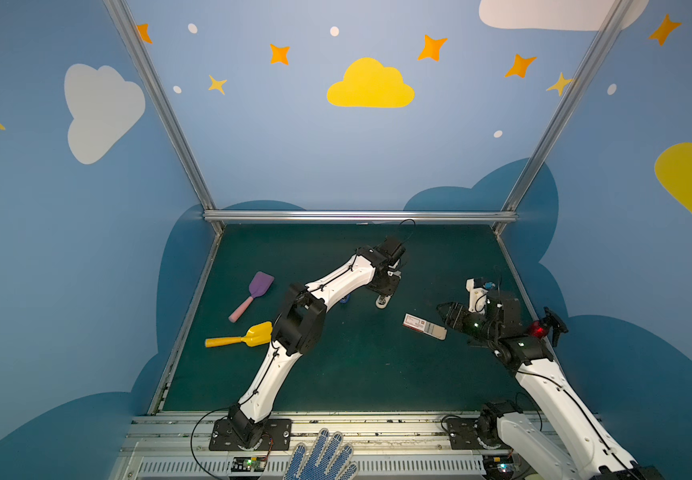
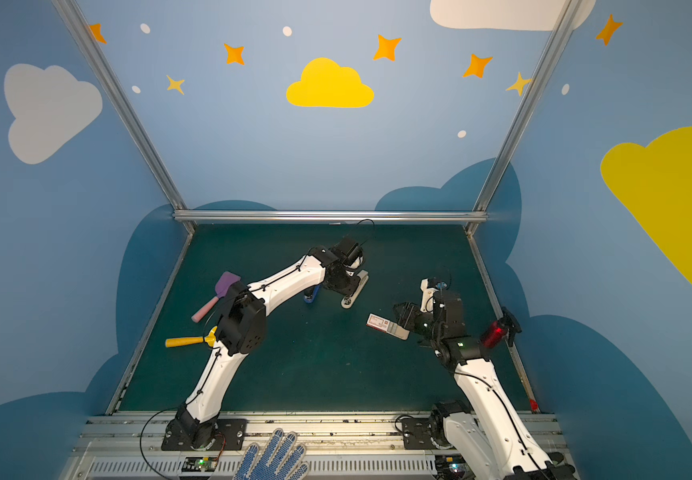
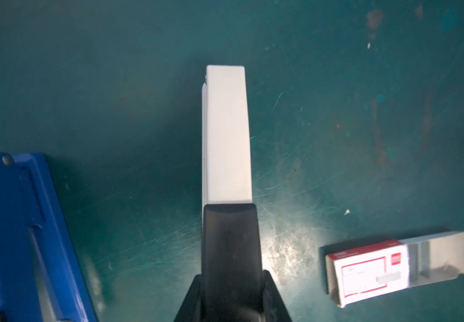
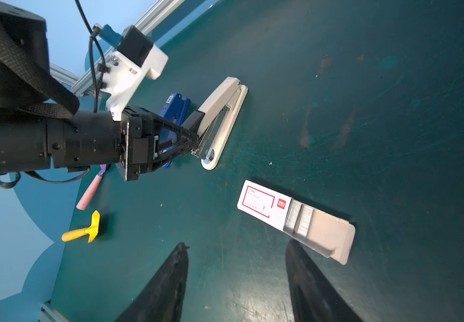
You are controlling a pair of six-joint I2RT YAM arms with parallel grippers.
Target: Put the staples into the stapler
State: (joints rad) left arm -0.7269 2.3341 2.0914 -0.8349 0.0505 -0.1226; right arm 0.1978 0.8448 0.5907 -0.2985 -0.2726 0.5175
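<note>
One white stapler (image 4: 225,97), beyond the staple box (image 4: 261,203), has its top clamped in the left pincer (image 4: 196,140); the right pincer (image 4: 236,244) hangs open beside that box.

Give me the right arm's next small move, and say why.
Probably ease the right gripper down over the staples and close on a strip. Its jaws stand open just short of the slid-out tray, where the staples lie exposed. The left gripper holds the top of the white stapler lifted, so it looks ready for loading.
</note>
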